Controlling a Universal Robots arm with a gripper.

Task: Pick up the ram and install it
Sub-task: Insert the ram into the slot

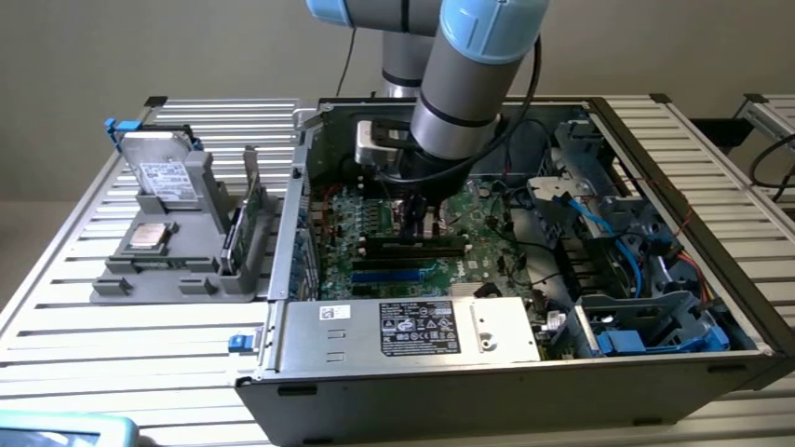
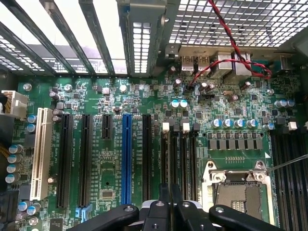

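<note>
Open computer case (image 1: 497, 396), green motherboard (image 2: 231, 108), blue slot (image 2: 126, 159), grey fixture (image 1: 162, 265), slatted table (image 1: 112, 335)

The gripper (image 2: 170, 198) hangs low over a green motherboard (image 2: 110, 96). Its two dark fingers are pressed together above narrow black slots (image 2: 176, 159) with white clips, between a blue slot (image 2: 127, 159) and a metal socket (image 2: 238, 190).

We see slatted metal table (image 1: 137, 335) as base. We find open computer case (image 1: 497, 400) sitting at middle and toward exterior view's right; grey parts holder (image 1: 162, 275) stands just beside it, toward exterior view's left.
</note>
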